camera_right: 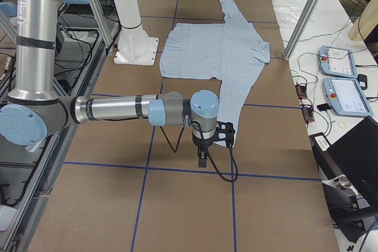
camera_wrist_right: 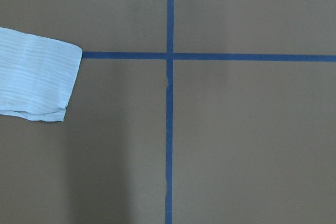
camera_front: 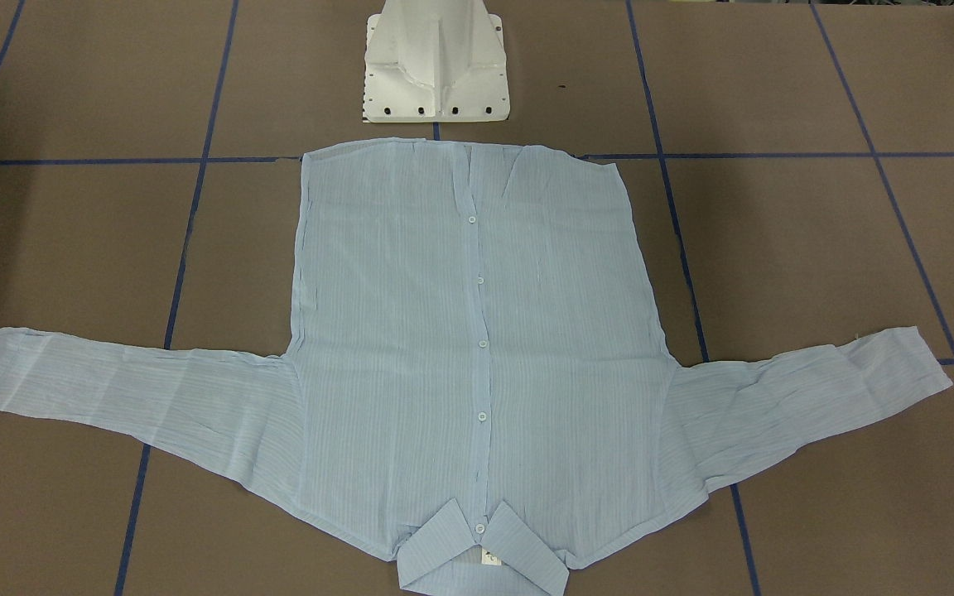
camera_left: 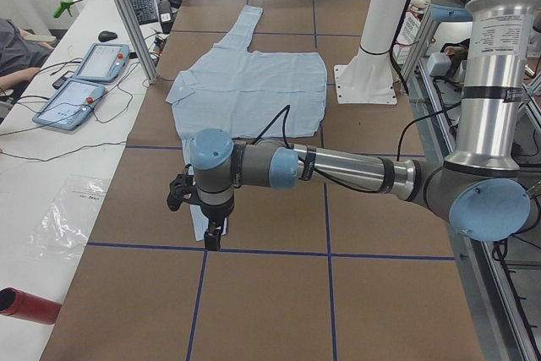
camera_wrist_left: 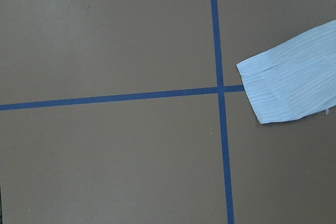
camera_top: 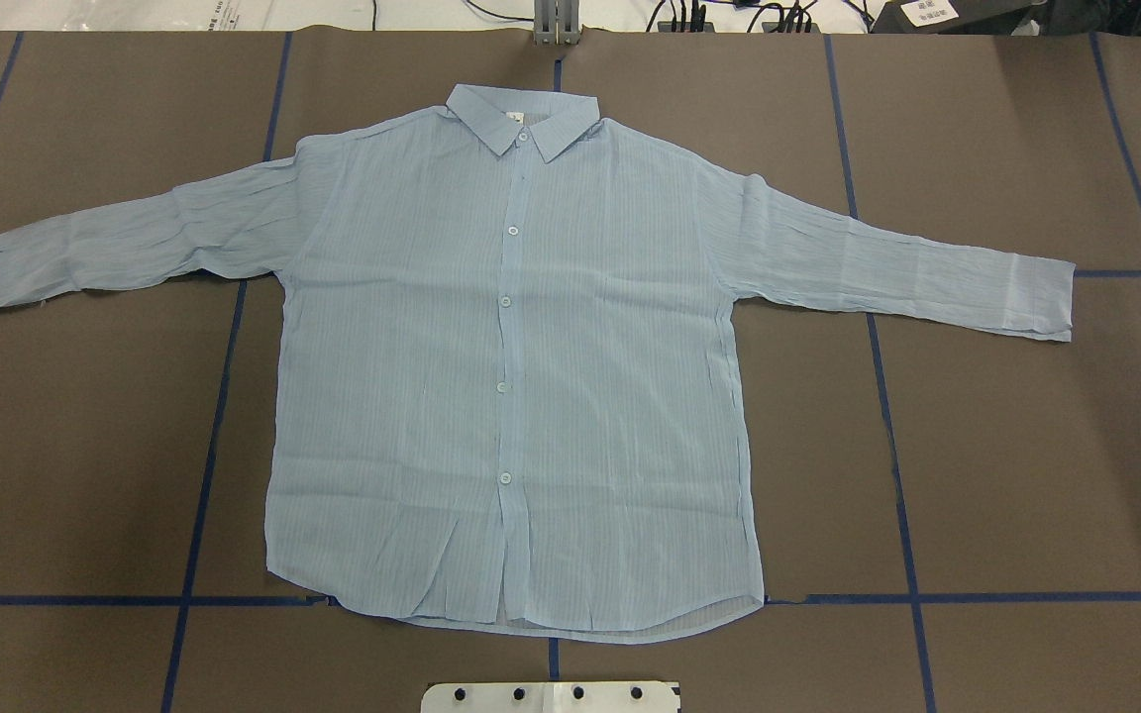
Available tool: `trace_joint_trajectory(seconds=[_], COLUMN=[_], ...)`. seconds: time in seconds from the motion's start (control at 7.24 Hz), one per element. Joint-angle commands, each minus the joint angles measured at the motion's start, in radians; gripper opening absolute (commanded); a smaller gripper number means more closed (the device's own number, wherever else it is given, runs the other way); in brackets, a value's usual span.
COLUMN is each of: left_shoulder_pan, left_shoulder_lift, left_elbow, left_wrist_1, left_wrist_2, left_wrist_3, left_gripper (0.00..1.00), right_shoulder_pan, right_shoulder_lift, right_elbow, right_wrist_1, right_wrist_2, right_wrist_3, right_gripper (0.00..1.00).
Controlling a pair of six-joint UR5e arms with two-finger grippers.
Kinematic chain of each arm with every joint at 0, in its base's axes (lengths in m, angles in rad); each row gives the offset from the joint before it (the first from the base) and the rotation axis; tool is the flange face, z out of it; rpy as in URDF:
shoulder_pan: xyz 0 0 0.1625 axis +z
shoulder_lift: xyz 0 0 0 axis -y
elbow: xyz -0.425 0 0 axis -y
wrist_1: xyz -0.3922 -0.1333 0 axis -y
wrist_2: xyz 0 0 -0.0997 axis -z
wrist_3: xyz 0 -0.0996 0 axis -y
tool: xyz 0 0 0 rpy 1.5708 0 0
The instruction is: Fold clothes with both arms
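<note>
The shirt [camera_top: 511,376] is lying flat and button-side up on the table [camera_top: 1026,446], spread out between the two grippers. Its sleeves are reaching outward, one toward each gripper. Its collar [camera_top: 521,117] is pointing away from the pedestal [camera_front: 436,58], and its hem is sitting just in front of it.

The left gripper [camera_left: 211,238] is hanging above the table, pointing down, near the outer end of the sleeve on its side. In the left wrist view the cuff [camera_wrist_left: 294,77] is showing at the right edge, just past a crossing of blue tape lines [camera_wrist_left: 220,129]. I cannot tell whether this gripper is released or clenched, since only a side view is showing it.

The right gripper [camera_right: 202,159] is hanging the same way near the other sleeve's end. Its wrist view is catching that cuff [camera_wrist_right: 37,80] at the left edge, beside another tape crossing [camera_wrist_right: 169,56]. I cannot tell its state either. Neither gripper is touching the shirt.
</note>
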Motion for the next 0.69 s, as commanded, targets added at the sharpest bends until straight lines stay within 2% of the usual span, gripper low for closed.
trace_joint_trajectory(seconds=[0.0,0.14,0.28,0.41,0.55], left_shoulder_pan=[0.020,0.041,0.055,0.069,0.069], left_shoulder_lift=[-0.007,-0.016,-0.016,-0.013,0.007], left_elbow=[-0.014,-0.023,-0.020,-0.005,0.005], left_wrist_1=[-0.132,-0.148,-0.194,-0.223,-0.242], left_wrist_2=[-0.005,-0.002,-0.005,-0.007,-0.054], left_wrist_3=[-0.006,0.008,-0.004,-0.004,-0.001], left_gripper=[0.99,0.99,0.99,0.99,0.99], right_shoulder_pan=[0.000,-0.016,-0.084,-0.133,-0.178], right_shoulder_lift=[0.021,0.029,0.070,0.067,0.073], right_elbow=[-0.041,-0.094,-0.198,-0.284,-0.329], right_wrist_1=[0.084,0.128,0.302,0.498,0.622], right_wrist_2=[0.032,0.049,0.052,0.052,0.044], right_wrist_3=[0.003,0.000,0.005,0.029,0.084], right_gripper=[1.00,1.00,1.00,1.00,1.00])
